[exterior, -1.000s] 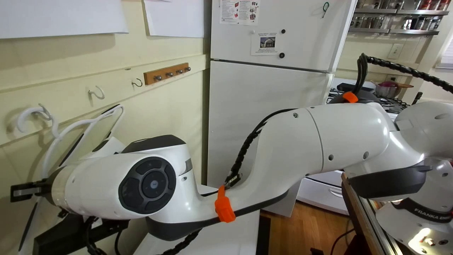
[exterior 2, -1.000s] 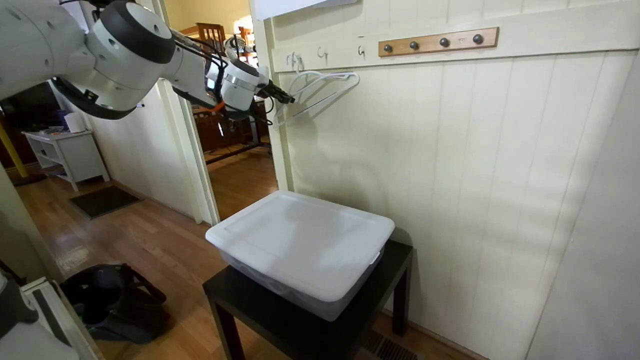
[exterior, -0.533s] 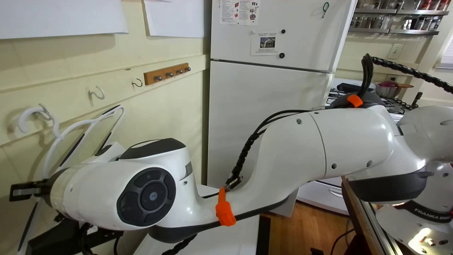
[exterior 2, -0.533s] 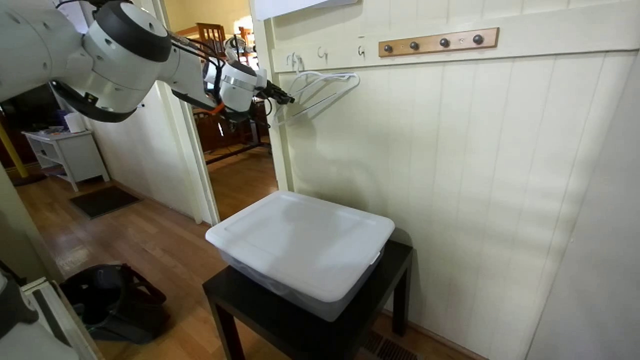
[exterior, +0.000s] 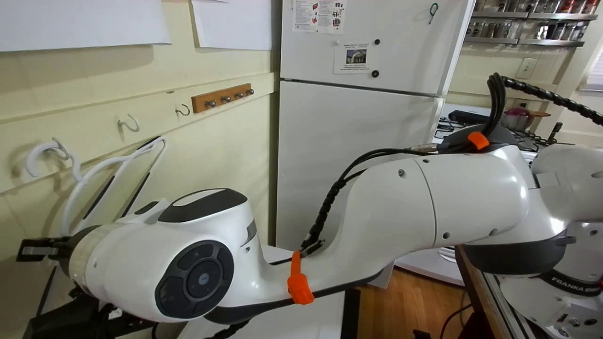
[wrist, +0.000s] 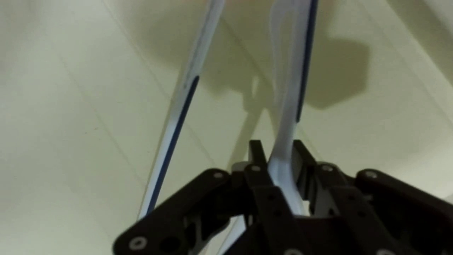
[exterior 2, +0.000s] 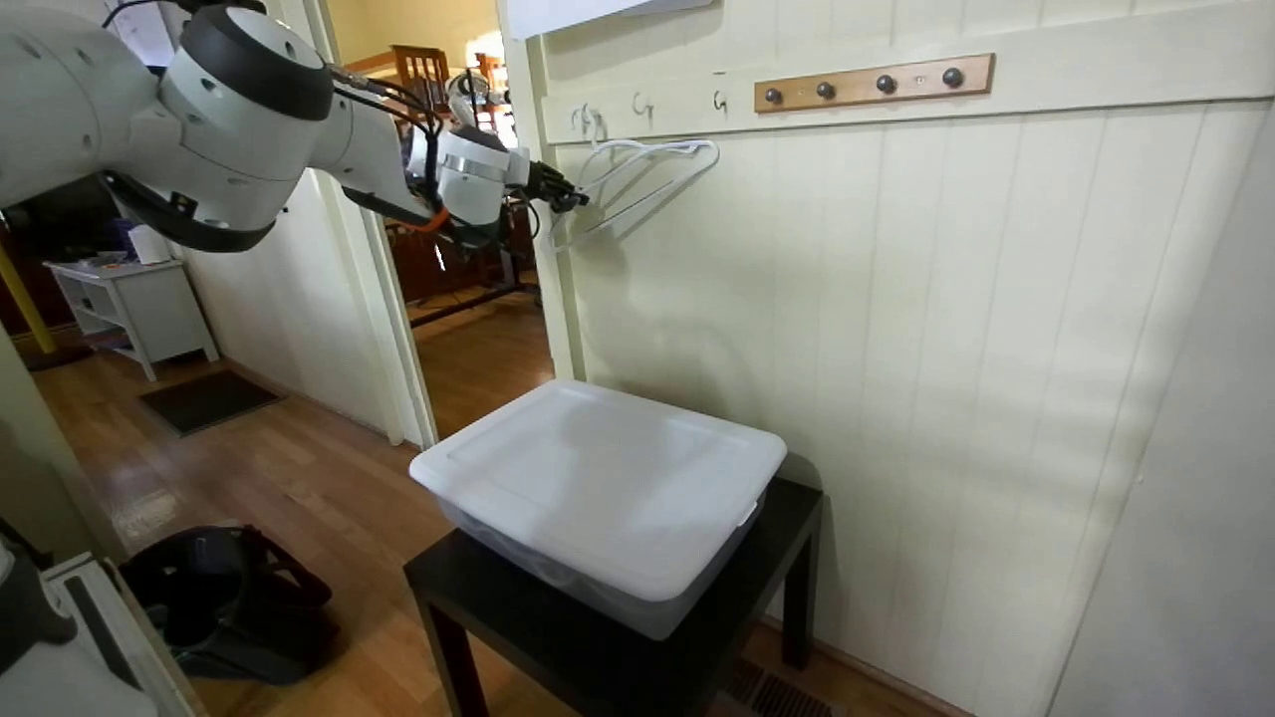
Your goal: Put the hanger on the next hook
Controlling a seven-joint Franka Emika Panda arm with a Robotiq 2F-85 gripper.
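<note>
The thin white hanger shows in both exterior views [exterior: 106, 165] [exterior 2: 682, 147]. Its curved hook still loops over the end wall hook [exterior: 60, 148], the one farthest from the wooden peg rail. My gripper is at the hanger's near side in both exterior views [exterior: 37, 249] [exterior 2: 573, 199]. In the wrist view, the black fingers [wrist: 276, 148] are close on both sides of one white bar of the hanger [wrist: 290, 106] and look shut on it. A white hook [exterior: 129, 123] is beside the end hook, then a darker metal hook [exterior: 183, 110]. The hanger's lower part is partly hidden behind my wrist.
The wooden peg rail [exterior: 200, 104] follows the hooks along the wall, then the white fridge [exterior: 358, 141]. A white-lidded bin [exterior 2: 608, 488] on a black table [exterior 2: 518, 612] stands below the hanger. Papers [exterior: 231, 23] hang above the hooks. An open doorway is beside the end hook.
My forearm has lowered a little and the wrist has rolled. The gripper has stayed nearly in place, and the hanger has moved slightly.
</note>
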